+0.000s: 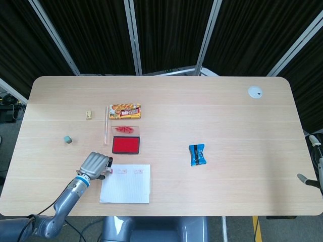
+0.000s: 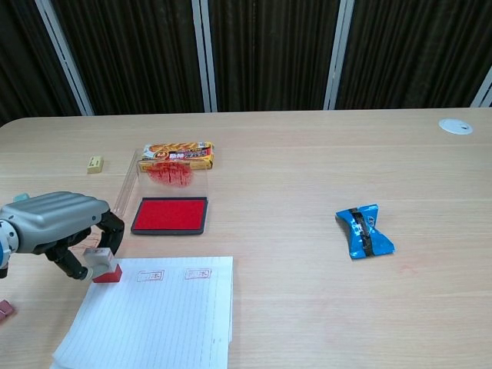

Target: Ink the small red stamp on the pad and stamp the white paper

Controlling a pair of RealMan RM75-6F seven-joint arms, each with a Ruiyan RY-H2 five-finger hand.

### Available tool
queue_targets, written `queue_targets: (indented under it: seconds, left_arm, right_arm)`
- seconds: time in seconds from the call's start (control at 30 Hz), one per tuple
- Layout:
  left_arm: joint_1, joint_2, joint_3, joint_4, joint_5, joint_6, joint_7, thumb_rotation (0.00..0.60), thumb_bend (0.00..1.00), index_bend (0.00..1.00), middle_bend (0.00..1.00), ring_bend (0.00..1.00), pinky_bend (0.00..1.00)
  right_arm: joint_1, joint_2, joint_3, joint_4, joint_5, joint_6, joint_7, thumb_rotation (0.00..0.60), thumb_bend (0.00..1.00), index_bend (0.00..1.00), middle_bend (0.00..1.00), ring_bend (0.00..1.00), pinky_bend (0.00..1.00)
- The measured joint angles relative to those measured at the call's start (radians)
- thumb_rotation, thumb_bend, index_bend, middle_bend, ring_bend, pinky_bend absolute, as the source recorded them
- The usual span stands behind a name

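My left hand (image 2: 58, 223) grips the small red stamp (image 2: 104, 267), whose red base sits at the top-left corner of the white paper (image 2: 154, 323). In the head view the left hand (image 1: 94, 164) is just left of the paper (image 1: 126, 185). Two red rectangular imprints (image 2: 175, 274) lie along the paper's top edge. The red ink pad (image 2: 170, 214) lies open just behind the paper, its clear lid (image 2: 165, 175) raised at the back. Only a sliver of my right hand (image 1: 312, 179) shows at the head view's right edge.
A yellow snack box (image 2: 179, 154) lies behind the ink pad. A blue packet (image 2: 364, 230) lies to the right of centre. A small yellow eraser (image 2: 94, 163) and a grey-green block (image 1: 66, 139) lie at the left, and a white disc (image 2: 456, 125) at the far right.
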Motion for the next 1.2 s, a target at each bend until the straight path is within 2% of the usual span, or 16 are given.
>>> queue_targets:
  seconds: [0.37, 0.77, 0.93, 1.2]
  left_arm:
    - [0.005, 0.038, -0.020, -0.052, 0.022, 0.022, -0.024, 0.600, 0.47, 0.58, 0.53, 0.83, 0.85]
    - [0.012, 0.218, -0.098, -0.215, 0.027, 0.076, -0.097, 0.600, 0.46, 0.58, 0.53, 0.82, 0.85]
    - [0.011, 0.223, -0.114, -0.171, -0.031, 0.059, -0.118, 0.600, 0.46, 0.58, 0.53, 0.82, 0.85]
    - [-0.004, 0.155, -0.120, 0.007, -0.119, -0.026, -0.157, 0.600, 0.46, 0.57, 0.53, 0.82, 0.85]
  right_arm:
    - [0.000, -0.001, 0.000, -0.002, 0.000, 0.000, -0.002, 0.600, 0.00, 0.00, 0.00, 0.00, 0.00]
    - [-0.003, 0.002, -0.003, -0.014, -0.011, 0.010, -0.006, 0.600, 0.00, 0.00, 0.00, 0.00, 0.00]
    - [-0.003, 0.002, -0.004, -0.017, -0.015, 0.011, -0.008, 0.600, 0.00, 0.00, 0.00, 0.00, 0.00]
    - [-0.001, -0.003, -0.005, -0.013, -0.010, 0.004, -0.017, 0.600, 0.00, 0.00, 0.00, 0.00, 0.00]
